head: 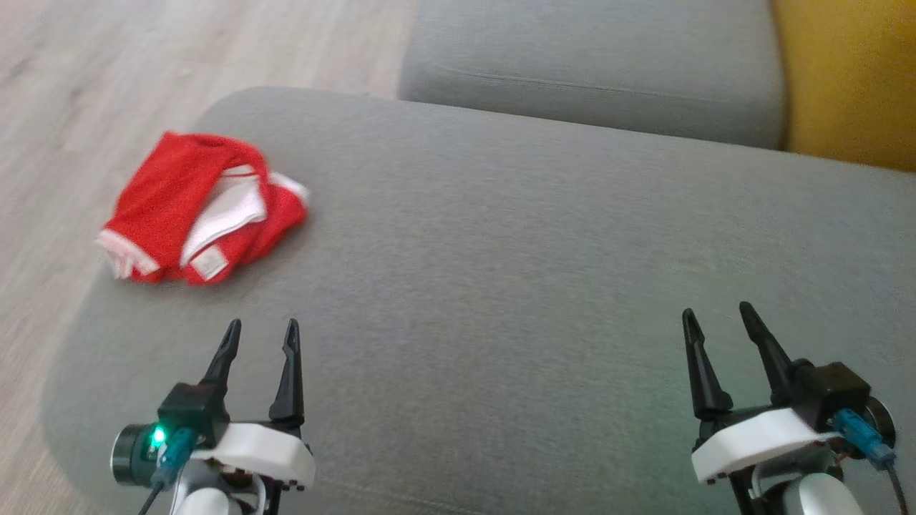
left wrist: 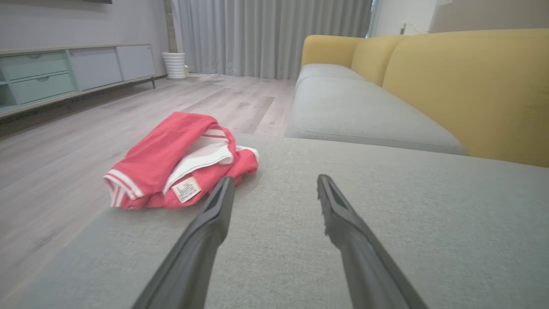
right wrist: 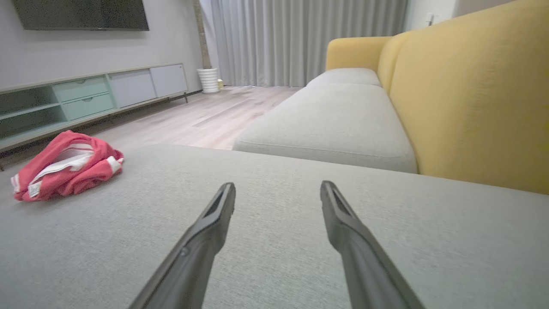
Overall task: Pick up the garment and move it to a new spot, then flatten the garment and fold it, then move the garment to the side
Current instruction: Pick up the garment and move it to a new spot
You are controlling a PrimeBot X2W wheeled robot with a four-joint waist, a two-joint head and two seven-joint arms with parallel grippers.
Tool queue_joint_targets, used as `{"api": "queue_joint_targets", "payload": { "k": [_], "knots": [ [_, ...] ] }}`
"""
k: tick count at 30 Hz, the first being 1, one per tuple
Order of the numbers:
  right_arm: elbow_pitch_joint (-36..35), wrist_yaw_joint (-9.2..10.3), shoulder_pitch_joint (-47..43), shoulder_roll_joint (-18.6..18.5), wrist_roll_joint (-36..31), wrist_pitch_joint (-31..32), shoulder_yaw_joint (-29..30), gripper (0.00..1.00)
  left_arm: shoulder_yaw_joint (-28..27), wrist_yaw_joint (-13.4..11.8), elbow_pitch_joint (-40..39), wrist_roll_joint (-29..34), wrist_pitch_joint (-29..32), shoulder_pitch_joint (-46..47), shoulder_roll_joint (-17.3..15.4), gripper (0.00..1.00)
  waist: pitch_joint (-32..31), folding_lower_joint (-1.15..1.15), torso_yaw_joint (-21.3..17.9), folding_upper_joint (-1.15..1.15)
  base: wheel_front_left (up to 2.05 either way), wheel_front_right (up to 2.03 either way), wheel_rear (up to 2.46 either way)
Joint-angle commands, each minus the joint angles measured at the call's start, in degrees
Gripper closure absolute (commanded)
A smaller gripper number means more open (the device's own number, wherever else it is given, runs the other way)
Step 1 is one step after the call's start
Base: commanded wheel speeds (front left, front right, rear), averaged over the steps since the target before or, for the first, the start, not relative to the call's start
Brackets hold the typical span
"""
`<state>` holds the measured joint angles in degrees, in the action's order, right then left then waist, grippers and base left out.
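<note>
Crumpled red-and-white fabric garment: ten o'clock on grey sofa cushion, untouched; left gripper and right gripper, fingers spread, empty. Step: pick-up pending; next likely needs the left gripper reaching toward eleven o'clock to pinch it.

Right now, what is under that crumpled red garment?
The red garment rests on the grey sofa cushion, near its corner beside the wooden floor. The fabric hides the patch beneath, so anything tucked under its folds cannot be seen.

Left hand, right hand: long black tapered fingers, white shells, blue-green cables; green light on left.
</note>
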<state>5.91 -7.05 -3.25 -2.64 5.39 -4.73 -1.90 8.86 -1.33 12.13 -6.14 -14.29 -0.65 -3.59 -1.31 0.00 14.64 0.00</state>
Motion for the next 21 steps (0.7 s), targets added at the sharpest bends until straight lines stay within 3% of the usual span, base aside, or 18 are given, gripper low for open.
{"api": "queue_joint_targets", "payload": {
  "k": [1,8,21],
  "knots": [
    [-2.1,-0.44,1.9,-0.3,-0.1,0.0,-1.7,0.0,-2.2,0.0,-2.2,0.4,-0.7,2.8,0.0,0.0,-0.2,0.0,3.2,0.0,0.0,0.0,0.0],
    [-2.2,-0.44,2.0,-0.3,-0.2,0.0,-2.2,0.0,-2.8,0.3,-2.7,0.5,-0.7,2.5,0.1,0.0,-0.3,0.0,6.9,0.0,0.0,0.0,0.0],
    [-2.7,-0.44,2.0,-0.2,-0.5,0.3,-2.4,0.0,-3.1,0.3,-3.0,1.0,-0.7,2.4,0.4,0.0,-0.3,0.0,8.2,0.0,0.0,0.0,0.0]
  ]
}}
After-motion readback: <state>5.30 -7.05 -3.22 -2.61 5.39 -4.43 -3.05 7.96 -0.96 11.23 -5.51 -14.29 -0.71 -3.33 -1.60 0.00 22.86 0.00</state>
